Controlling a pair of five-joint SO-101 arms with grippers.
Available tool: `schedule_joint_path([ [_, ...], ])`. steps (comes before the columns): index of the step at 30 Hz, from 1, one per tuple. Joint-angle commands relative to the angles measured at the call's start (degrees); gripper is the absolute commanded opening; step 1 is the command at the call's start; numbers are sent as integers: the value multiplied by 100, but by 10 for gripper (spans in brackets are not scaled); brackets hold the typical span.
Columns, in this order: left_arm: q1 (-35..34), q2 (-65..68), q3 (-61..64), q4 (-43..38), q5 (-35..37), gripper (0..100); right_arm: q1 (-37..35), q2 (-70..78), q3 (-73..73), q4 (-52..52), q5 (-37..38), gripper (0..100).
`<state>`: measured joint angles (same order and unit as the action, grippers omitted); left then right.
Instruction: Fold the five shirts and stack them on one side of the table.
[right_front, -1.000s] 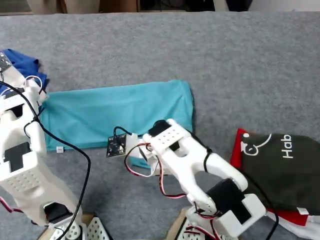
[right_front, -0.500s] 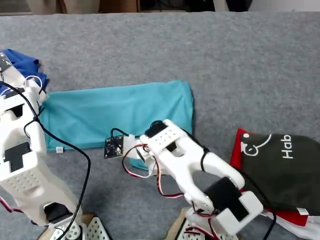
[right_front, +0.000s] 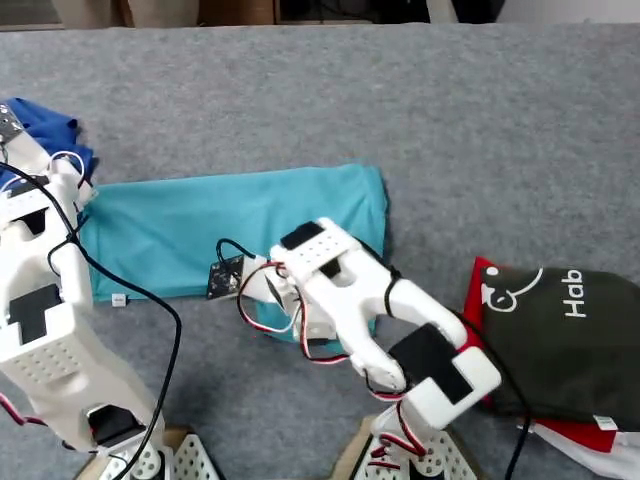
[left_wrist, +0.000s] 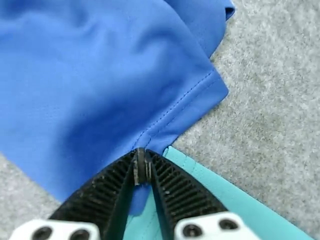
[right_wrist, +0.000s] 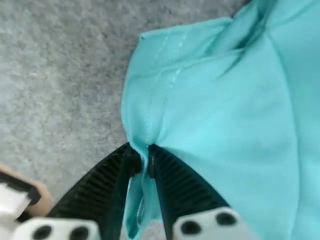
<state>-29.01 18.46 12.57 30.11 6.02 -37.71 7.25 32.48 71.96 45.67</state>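
The right arm (right_front: 360, 300) has only just taken hold of the teal shirt (right_front: 230, 225), which spreads beyond the right gripper (right_wrist: 142, 152) clamped on its hem. The left gripper (left_wrist: 141, 162) pinches its far corner beside the blue shirt (left_wrist: 90, 75). Mid-fold, likely; next, carry the hem across evenly.

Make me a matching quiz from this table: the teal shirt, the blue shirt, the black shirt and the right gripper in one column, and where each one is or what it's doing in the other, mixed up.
1. teal shirt
2. blue shirt
3. black shirt
4. right gripper

A. lies on top of a red garment
B. shut on a fold of cloth
C. spread out flat in the middle
D. bunched at the high view's left edge

Pairs: 1-C, 2-D, 3-A, 4-B
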Motion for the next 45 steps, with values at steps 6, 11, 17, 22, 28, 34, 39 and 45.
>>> schedule_joint_path([
  [6, 53, -48, -334, 0, 44, 20, 629, 971, -3424, 2013, 53, 3],
  [11, 53, -48, -334, 0, 44, 20, 716, 2105, -5771, 2884, 158, 3],
  [17, 53, -48, -334, -9, 35, 20, 778, 3002, -7292, 3033, 448, 3],
  [22, 53, -48, -334, -9, 35, 20, 831, 3371, -7793, 3007, 466, 4],
  [28, 62, -48, -334, -9, 26, 20, 1051, 3635, -8418, 2769, 466, 19],
  [34, 62, -48, -334, -9, 26, 20, 1095, 3600, -8655, 2980, 527, 267],
  [39, 70, -48, -334, -9, 26, 20, 1033, 3204, -8664, 3033, 563, 284],
  [45, 70, -48, -343, -18, 26, 20, 822, 2404, -7618, 3033, 316, 23],
])
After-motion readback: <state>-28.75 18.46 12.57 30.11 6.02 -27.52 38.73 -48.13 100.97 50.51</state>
